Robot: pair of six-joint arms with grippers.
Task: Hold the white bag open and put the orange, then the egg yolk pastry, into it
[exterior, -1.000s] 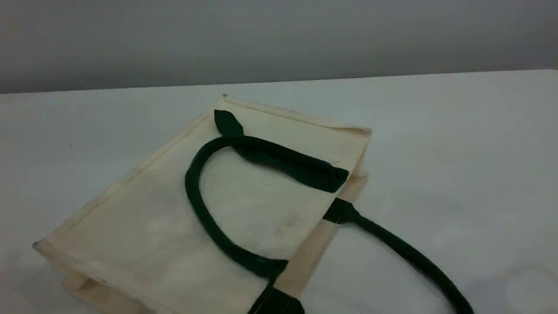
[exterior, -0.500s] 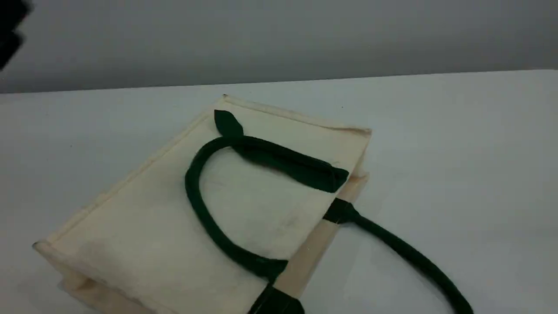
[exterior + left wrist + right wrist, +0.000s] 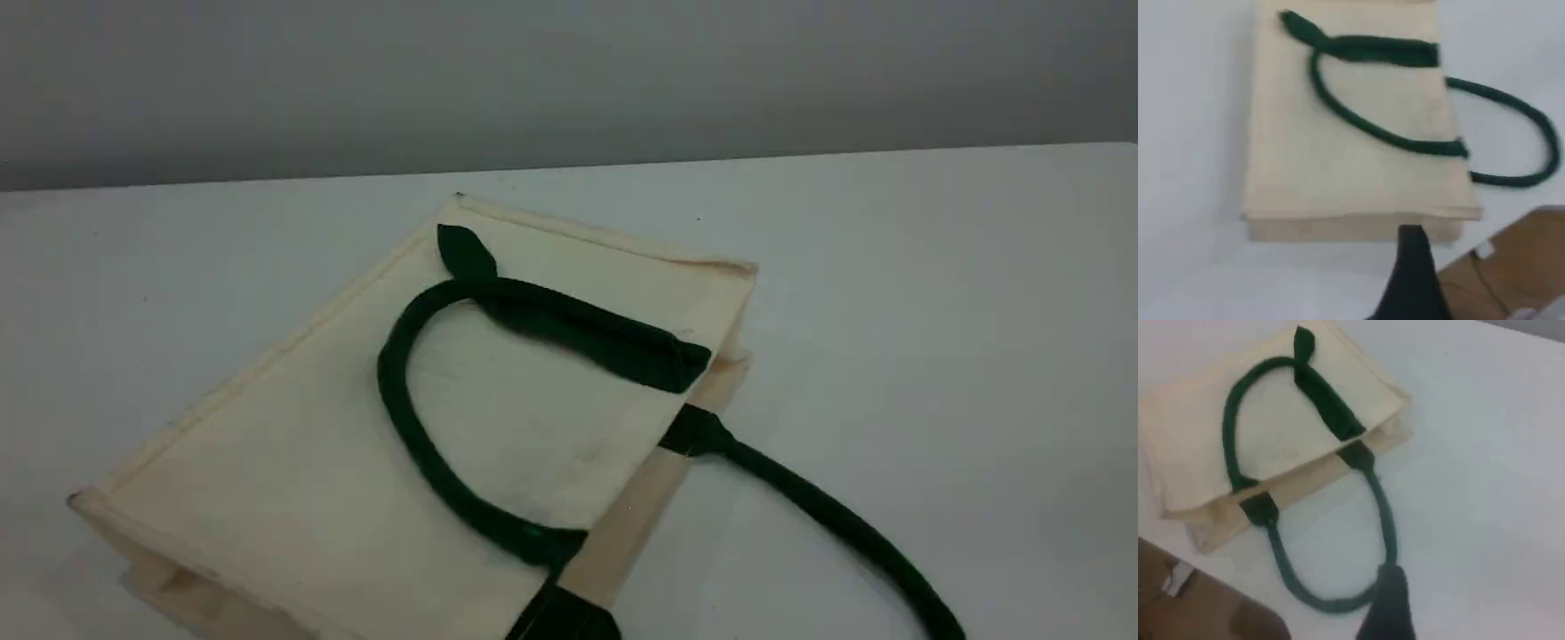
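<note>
The white bag (image 3: pixel 293 462) lies flat on its side on the table, mouth toward the right. One dark green handle (image 3: pixel 400 418) rests curled on its top face. The other handle (image 3: pixel 827 516) loops out over the table. In the left wrist view the bag (image 3: pixel 1338 167) is below and ahead of my left gripper's dark fingertip (image 3: pixel 1411 280), which hovers off the bag's near side edge. My right gripper's fingertip (image 3: pixel 1388 607) hangs above the outer handle loop (image 3: pixel 1385 520), holding nothing. The orange and the egg yolk pastry are out of view. Neither arm shows in the scene view.
The white table (image 3: pixel 933 311) spreads bare to the right of the bag, with a grey wall behind. A brown wood-coloured surface (image 3: pixel 1511 267) shows past the table's near edge, and also in the right wrist view (image 3: pixel 1198 607).
A dark shape showed at the scene view's top left corner half a second ago and is gone now. The bag and its handles lie unmoved.
</note>
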